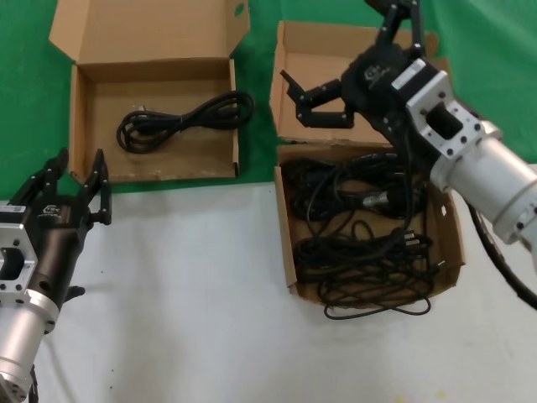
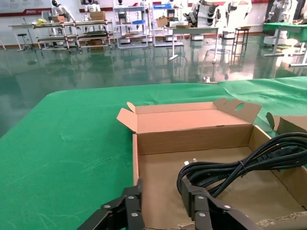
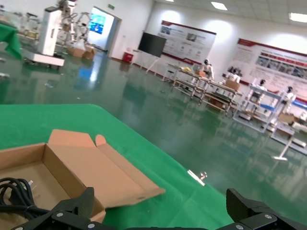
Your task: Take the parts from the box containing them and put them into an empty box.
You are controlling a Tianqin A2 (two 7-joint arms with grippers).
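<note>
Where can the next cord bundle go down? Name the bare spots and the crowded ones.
Bare: the left box floor between its lone cord bundle and the front wall; also the white table between the left gripper and the full box. Crowded: that full box, tangled cords under the open right gripper.

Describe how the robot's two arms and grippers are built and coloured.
Both arms are silver metal cylinders ending in black wrist housings. The left gripper and right gripper have black skeletal fingers. The right arm has a white label and a black cable running beside it.
</note>
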